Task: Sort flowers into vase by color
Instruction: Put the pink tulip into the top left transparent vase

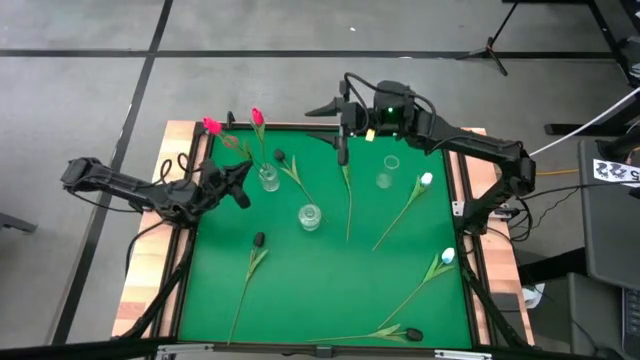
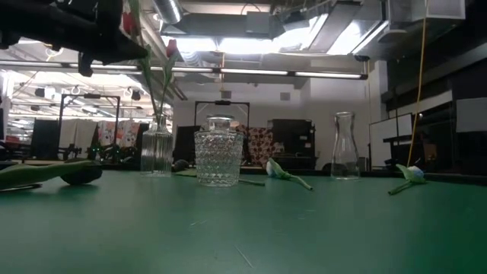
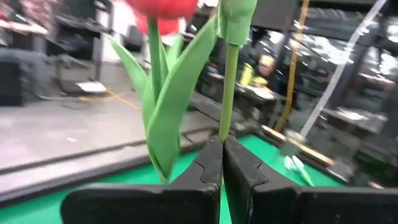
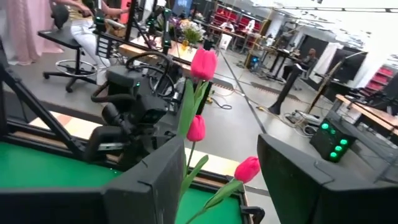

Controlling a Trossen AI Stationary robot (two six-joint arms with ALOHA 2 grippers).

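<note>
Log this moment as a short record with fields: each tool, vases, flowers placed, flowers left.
left tool: shut on a flower stem, beside the ribbed vase
right tool: open, at the mat's far edge
vases: ribbed vase, round jar, clear bottle
flowers placed: pink tulips in the ribbed vase
flowers left: white tulips and black tulips lying on the green mat
</note>
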